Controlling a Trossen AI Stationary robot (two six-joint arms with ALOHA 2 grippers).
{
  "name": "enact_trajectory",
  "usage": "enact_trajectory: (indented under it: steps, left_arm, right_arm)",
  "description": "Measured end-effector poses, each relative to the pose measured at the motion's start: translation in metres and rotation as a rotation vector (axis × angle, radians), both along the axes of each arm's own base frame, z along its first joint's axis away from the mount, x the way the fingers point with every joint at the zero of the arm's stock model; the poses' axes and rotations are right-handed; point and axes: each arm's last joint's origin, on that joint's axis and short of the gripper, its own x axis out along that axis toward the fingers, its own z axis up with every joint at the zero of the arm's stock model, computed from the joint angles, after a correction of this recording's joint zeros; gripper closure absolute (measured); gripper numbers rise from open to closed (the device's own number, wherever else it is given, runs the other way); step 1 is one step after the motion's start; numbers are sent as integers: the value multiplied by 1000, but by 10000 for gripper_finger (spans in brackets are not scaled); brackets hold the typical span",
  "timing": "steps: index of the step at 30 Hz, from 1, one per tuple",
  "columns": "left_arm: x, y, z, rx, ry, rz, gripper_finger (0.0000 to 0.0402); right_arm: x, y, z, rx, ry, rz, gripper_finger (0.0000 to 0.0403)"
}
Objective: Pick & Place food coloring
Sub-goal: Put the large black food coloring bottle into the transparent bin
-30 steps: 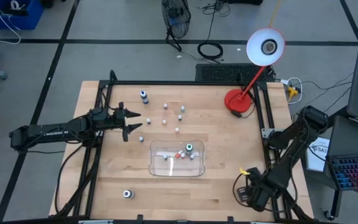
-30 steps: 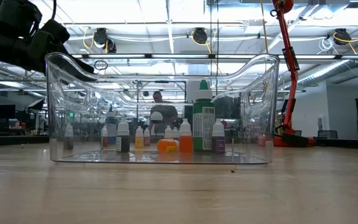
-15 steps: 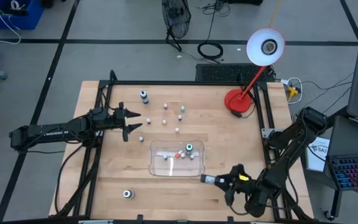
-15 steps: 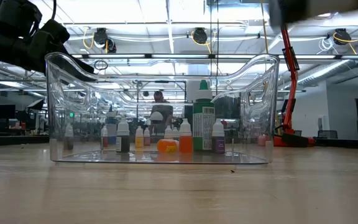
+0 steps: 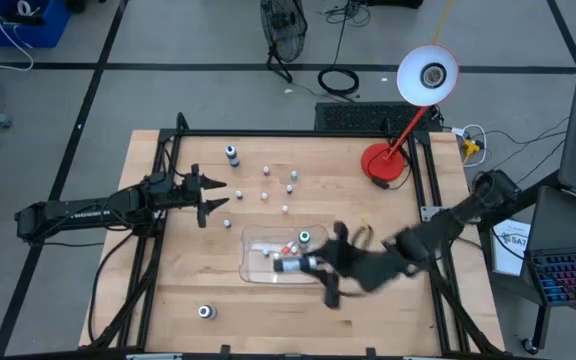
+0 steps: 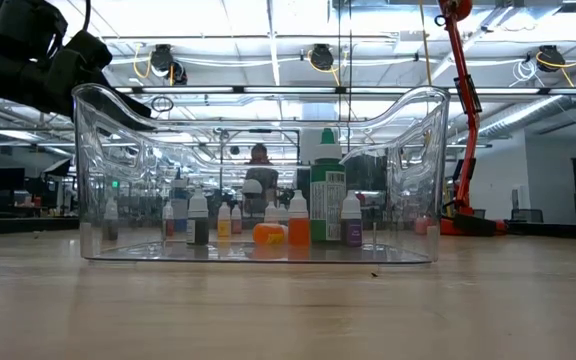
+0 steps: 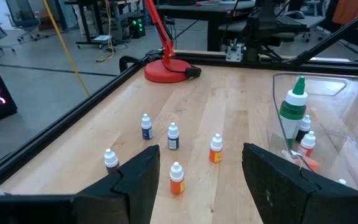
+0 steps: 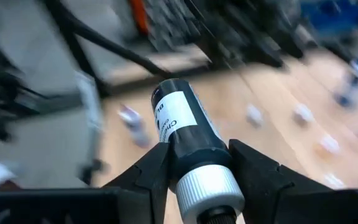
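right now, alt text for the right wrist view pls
The right gripper is shut on a dark bottle with a white label and white cap, held lengthwise between its fingers. Behind it lie blurred small bottles on the wooden table.

High view: looked straight down on the whole table (image 5: 368, 300).
Low view: sat at tabletop height — close against the clear tray (image 6: 258, 250).
Wrist views: each looked forward past its own fingers.
Shared: the tray — high, low, left wrist.

The room is bright and even, lit by ceiling lights (image 6: 318, 58) at the top of the low view. My right arm (image 5: 408, 250) smears with motion blur at lower right from above; behind the bottle (image 8: 188, 134) everything streaks.
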Motion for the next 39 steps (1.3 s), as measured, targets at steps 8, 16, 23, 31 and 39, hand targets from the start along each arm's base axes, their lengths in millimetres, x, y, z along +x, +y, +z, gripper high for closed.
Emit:
enact_trajectory:
  steps: [8, 16, 23, 31, 39]
  left_arm:
    - [0, 0, 0, 0, -1, 0, 174]
    - [0, 0, 0, 0, 0, 0, 174]
    - [0, 0, 0, 0, 0, 0, 174]
    - [0, 0, 0, 0, 0, 0, 174]
    - [0, 0, 0, 0, 0, 0, 174]
  right_arm:
    - [44, -50, -5, 190, 556, -156, 271]
    - [73, -58, -75, 293, 976, -210, 271]
    - [84, -58, -115, 277, 1148, -213, 271]
    - [83, -63, -128, 297, 1264, -229, 271]
    - [84, -66, -128, 323, 1264, -236, 271]
